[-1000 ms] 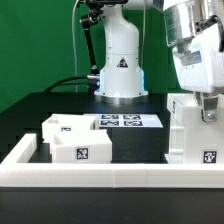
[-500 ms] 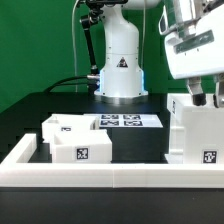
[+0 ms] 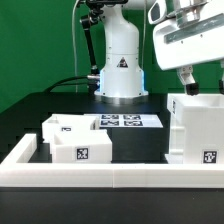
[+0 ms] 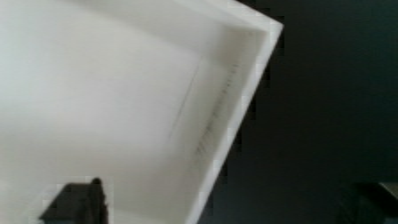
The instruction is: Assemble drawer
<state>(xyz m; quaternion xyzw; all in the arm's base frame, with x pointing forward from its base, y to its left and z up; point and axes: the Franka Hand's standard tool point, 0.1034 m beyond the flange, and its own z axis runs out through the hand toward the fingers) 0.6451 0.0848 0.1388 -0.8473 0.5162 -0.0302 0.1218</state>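
A tall white drawer box (image 3: pixel 195 130) stands at the exterior view's right, with a tag on its front. My gripper (image 3: pixel 201 84) hovers just above its top edge, open and empty, touching nothing. In the wrist view, the box's white panel (image 4: pixel 125 100) and its edge fill most of the frame. One dark fingertip (image 4: pixel 75 202) shows over the panel and the other is faint over the black table; my gripper (image 4: pixel 231 200) holds nothing. A smaller white drawer part (image 3: pixel 75 140) with tags sits at the exterior view's left.
The marker board (image 3: pixel 125 122) lies at the middle back in front of the robot base (image 3: pixel 120 65). A long white wall (image 3: pixel 110 176) runs along the front of the black table and turns back at the exterior view's left.
My gripper has risen from the top of the tall drawer box to a little above it. The box and the other parts have not moved.
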